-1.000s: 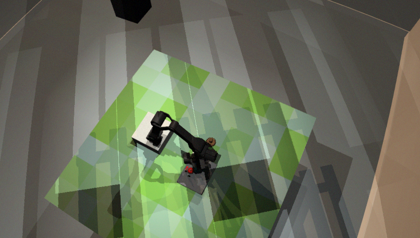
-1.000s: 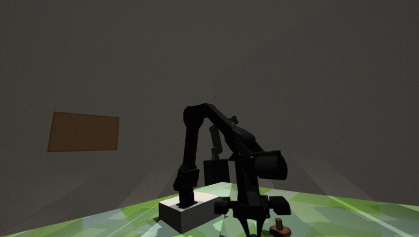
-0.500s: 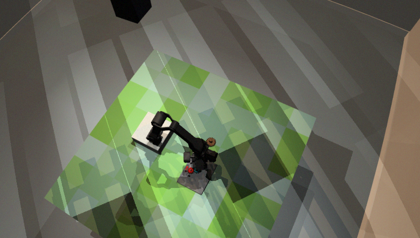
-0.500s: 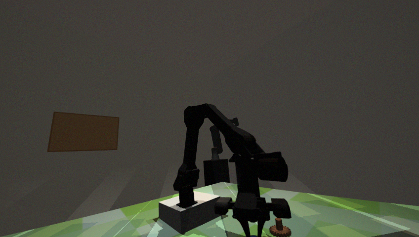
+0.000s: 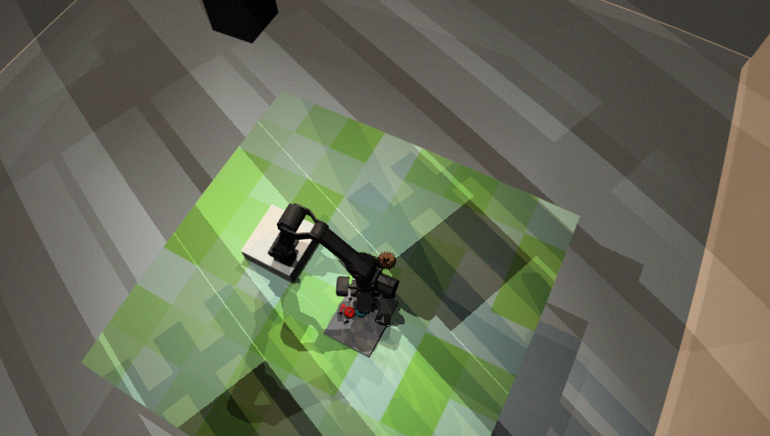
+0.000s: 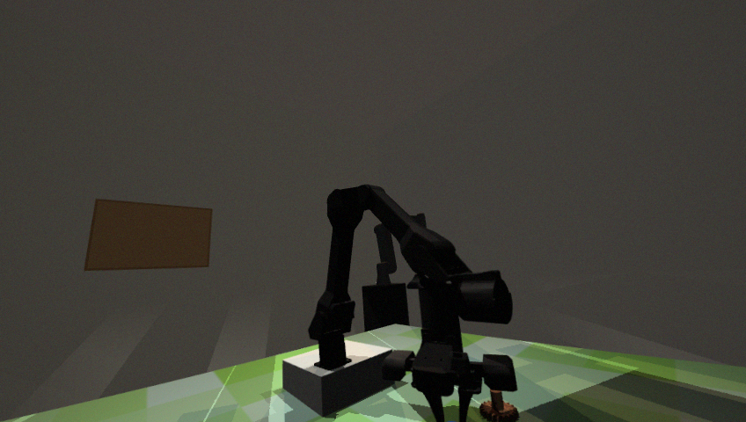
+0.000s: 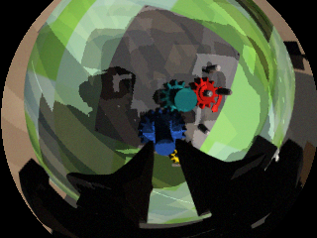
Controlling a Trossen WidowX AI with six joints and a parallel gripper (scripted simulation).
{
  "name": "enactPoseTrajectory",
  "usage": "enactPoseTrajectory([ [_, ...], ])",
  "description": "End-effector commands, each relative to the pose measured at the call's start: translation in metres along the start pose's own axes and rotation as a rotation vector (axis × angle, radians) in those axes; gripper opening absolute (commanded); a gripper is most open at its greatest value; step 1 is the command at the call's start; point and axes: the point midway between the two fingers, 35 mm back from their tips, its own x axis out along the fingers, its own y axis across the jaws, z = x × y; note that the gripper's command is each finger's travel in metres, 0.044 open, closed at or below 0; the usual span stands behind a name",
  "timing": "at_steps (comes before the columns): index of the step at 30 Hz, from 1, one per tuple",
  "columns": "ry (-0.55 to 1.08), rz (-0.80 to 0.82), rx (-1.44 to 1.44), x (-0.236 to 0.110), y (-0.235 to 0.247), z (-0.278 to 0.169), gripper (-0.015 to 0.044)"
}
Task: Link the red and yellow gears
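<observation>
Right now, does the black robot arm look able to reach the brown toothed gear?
Probably yes: the brown toothed gear stands close beside the black robot arm, off the board; the nearby gripper body might crowd it.

The top view looks steeply down from high above the table (image 5: 334, 145); the exterior one looks level from low nearby. Both share the arm (image 5: 340, 248) (image 6: 342, 256). The wrist view faces the board (image 5: 356, 337) (image 7: 149, 50) closely.

Blue gear (image 7: 162, 130) (dark-toothed) beside teal gear (image 7: 181, 98).
</observation>
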Motion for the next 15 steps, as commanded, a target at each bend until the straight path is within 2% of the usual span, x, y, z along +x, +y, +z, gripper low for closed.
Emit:
enactPoseTrajectory([
  [1, -0.001, 0.000, -0.036, -0.007, 0.001, 0.000, 0.0140],
  [7, -0.001, 0.000, -0.058, -0.046, 0.001, 0.001, 0.0140],
  [10, -0.001, 0.000, -0.059, -0.048, 0.001, 0.000, 0.0140],
  [11, -0.002, 0.004, -0.049, -0.042, 0.002, 0.001, 0.0166],
  [15, -0.002, 0.004, -0.049, -0.087, -0.002, -0.001, 0.0271],
])
